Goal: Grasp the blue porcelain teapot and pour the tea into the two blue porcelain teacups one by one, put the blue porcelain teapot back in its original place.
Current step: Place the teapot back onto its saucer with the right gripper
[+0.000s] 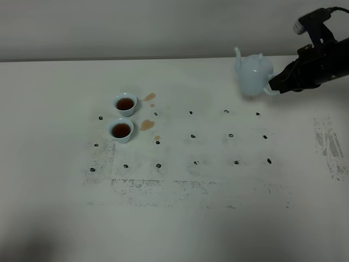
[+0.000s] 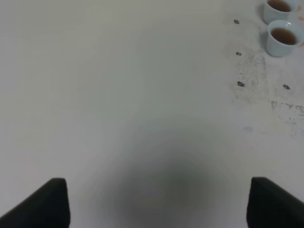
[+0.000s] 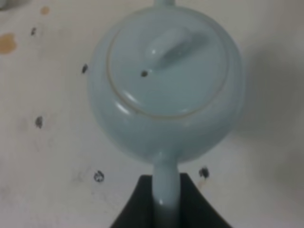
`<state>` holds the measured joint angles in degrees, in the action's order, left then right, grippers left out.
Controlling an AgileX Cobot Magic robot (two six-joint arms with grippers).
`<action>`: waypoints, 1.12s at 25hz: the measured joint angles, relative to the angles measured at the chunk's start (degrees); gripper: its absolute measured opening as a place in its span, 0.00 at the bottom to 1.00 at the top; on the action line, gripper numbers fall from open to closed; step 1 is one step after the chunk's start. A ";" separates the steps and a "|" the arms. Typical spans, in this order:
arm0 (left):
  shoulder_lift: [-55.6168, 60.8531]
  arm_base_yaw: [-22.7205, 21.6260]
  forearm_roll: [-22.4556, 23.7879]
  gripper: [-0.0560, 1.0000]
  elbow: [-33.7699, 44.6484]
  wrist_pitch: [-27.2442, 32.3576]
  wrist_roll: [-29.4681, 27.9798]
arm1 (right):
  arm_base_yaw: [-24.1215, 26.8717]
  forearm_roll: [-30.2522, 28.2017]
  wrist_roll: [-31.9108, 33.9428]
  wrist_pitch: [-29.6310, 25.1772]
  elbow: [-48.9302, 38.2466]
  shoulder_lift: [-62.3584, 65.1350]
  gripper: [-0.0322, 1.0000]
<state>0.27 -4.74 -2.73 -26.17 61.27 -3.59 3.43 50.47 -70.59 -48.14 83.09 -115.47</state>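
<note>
The exterior high view takes in the whole white bench (image 1: 174,218): the blue porcelain teapot (image 1: 253,76) is held near the far edge, toward the far right corner, and the two blue porcelain teacups (image 1: 125,103) stand close together left of the middle, well apart from the pot. Both cups hold dark tea, and small brown tea spills (image 1: 147,125) lie on the bench just beside them, on the teapot's side. Rows of small black marks (image 1: 192,136) dot the bench between cups and pot.

The right wrist view shows what the high view cannot: the right tool (image 3: 166,202) pressed together on the teapot's loop handle, the pale handle running between the two dark fingers (image 3: 137,204). It looks straight down on the lid and its knob. The pot's base hangs clear of the bench.

The right arm (image 1: 322,60) comes in from the right edge, angled down and leftward to the handle, its black body hiding the handle's outer end in the high view.

The left tool (image 2: 156,204) appears only in its own wrist view, its two dark fingertips (image 2: 47,204) spread wide over bare bench, with both teacups (image 2: 282,39) far off and nothing between the tips.
</note>
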 joint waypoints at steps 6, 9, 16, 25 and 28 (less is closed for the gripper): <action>0.00 0.00 0.00 0.74 0.00 0.00 0.00 | 0.71 7.86 -9.30 4.76 -6.45 0.00 0.08; 0.00 0.00 0.00 0.74 0.00 0.00 0.00 | 0.71 8.50 -10.28 6.13 -6.79 0.00 0.08; 0.00 0.00 0.00 0.74 0.00 0.00 0.00 | 0.71 8.00 -11.66 8.70 -10.55 0.00 0.08; 0.00 0.00 0.00 0.74 0.00 0.00 0.00 | 0.78 9.16 -13.54 12.58 -12.38 0.00 0.08; 0.00 0.00 0.00 0.74 0.00 0.00 0.00 | 0.90 10.88 -14.60 13.53 -12.38 0.00 0.08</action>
<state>0.27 -4.74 -2.73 -26.17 61.27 -3.59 4.32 61.35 -85.18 -34.61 70.72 -115.47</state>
